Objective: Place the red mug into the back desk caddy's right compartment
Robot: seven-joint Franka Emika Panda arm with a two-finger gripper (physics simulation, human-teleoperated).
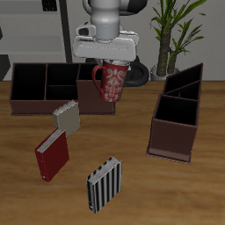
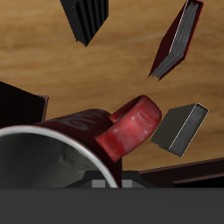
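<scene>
In front of the back desk caddy (image 1: 53,88), at its right compartment (image 1: 95,90), I hang with my claw (image 1: 107,60) clenched on the rim of the red mug (image 1: 112,83). Mug is off the table, upright, bottom in front of the cell's front wall, handle (image 1: 97,78) showing at its side. In my own camera the mug's white inside (image 2: 48,162) and red handle loop fill the near field. On the table in front: a grey book (image 1: 67,116), a plain red book (image 1: 52,156), a striped book (image 1: 104,183). Second, slanted caddy (image 1: 176,114) well apart.
</scene>
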